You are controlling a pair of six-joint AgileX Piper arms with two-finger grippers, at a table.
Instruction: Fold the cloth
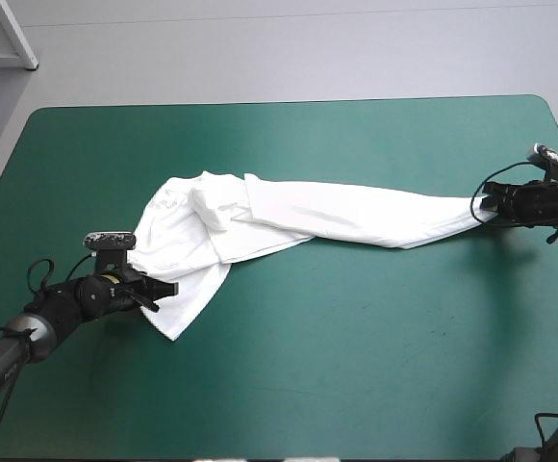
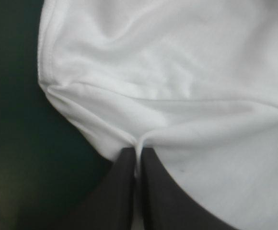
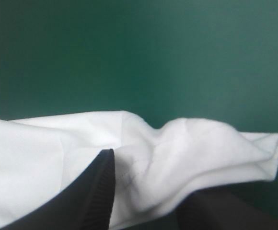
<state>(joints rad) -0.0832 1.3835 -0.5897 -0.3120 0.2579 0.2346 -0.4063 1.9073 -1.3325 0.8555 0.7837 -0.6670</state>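
Teal-green cover (image 1: 356, 337) fills your high view, and the white T-shirt (image 1: 337, 212) lies across its middle as one long band running from the left side toward the right edge. The wider, crumpled end sits at the left, with folds piled near the middle of that end and a loose flap pointing toward the near edge. The band narrows as it runs right.

Your left gripper (image 1: 164, 294) sits at that near-left flap. In the left wrist view its black fingers meet in a point (image 2: 138, 151) with a thin ridge of T-shirt (image 2: 167, 72) pinched between them, so it is clamped on the cloth. A hemmed edge curves beside it, and bare cover (image 2: 14, 120) shows past that edge.

Your right gripper (image 1: 491, 204) is at the narrow end, near the table's right edge. In the right wrist view its fingers (image 3: 151, 177) are closing on a thick bunched fold of T-shirt (image 3: 187, 148) between them, with a short tail sticking out beyond one finger and the cover (image 3: 139, 48) behind.
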